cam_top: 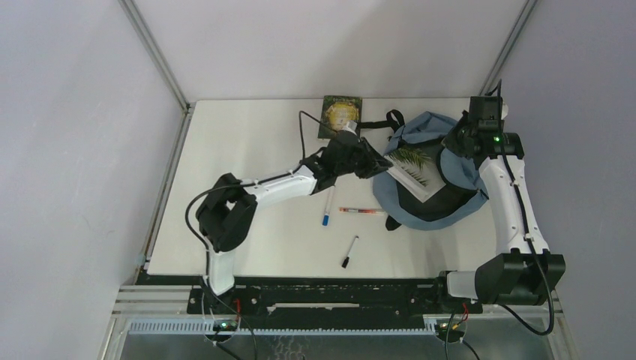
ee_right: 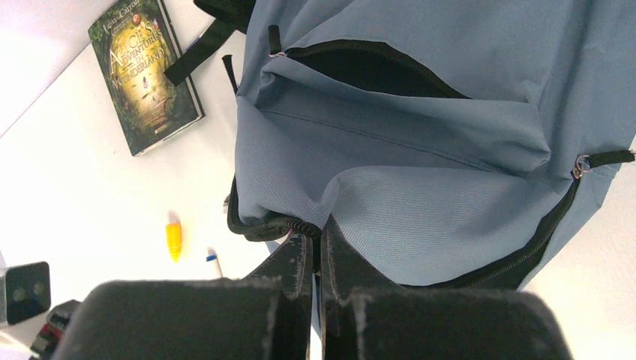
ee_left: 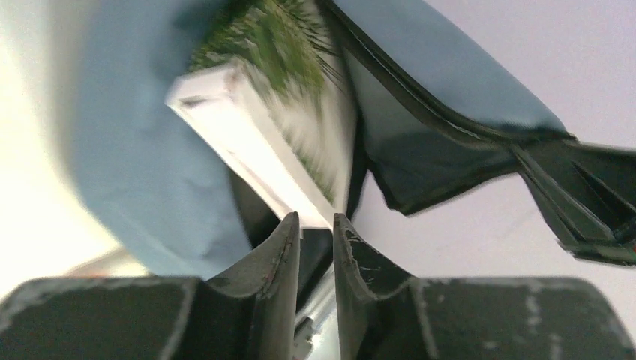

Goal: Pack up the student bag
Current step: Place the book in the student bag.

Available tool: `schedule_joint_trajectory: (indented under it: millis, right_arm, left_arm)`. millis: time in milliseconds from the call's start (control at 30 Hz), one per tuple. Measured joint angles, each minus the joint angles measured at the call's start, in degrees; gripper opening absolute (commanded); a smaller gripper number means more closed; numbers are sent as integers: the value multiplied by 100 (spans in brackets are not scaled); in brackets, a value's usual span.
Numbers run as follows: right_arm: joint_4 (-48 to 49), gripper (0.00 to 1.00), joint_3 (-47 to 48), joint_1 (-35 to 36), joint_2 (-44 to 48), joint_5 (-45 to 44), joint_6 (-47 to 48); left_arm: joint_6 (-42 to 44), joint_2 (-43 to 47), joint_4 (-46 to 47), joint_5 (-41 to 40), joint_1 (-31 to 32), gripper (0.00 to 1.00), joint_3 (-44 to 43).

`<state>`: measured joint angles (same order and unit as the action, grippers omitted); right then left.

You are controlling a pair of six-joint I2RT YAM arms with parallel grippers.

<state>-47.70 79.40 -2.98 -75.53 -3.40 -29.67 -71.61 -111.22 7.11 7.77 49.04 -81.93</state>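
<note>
The only lettering I can read is on the dark green book [ee_right: 146,75] at the upper left of the right wrist view. Its cover title says "Alice's Adventures in Wonderland", stacked over several lines. A smaller line above the title is too fine for me to make out. In the left wrist view the white book [ee_left: 255,142] is blurred, so I can't read it.

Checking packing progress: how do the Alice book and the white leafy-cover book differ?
Place: the Alice book lies flat on the table; the white book sits tilted in the student bag's opening.
Grasp: the Alice book is untouched; the white book is just beyond the left fingers.
Cover: the Alice book is dark green, the white book pale with green foliage.
Both are closed books.
</note>
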Motion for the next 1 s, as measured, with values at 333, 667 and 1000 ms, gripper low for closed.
schedule_joint_trajectory:
  millis: [333,667,1000]
  right_arm:
    - [-2,0,0,22,0,-39,0]
    - [-2,0,0,87,-33,-70,0]
    - [-4,0,-107,160,-70,-109,7]
  left_arm:
    - [693,-376,-621,-256,-645,29,-221]
    - [1270,-1602,-859,-7,-389,31,-1593]
    - [1773,-1978,-1174,361,278,34,-2673]
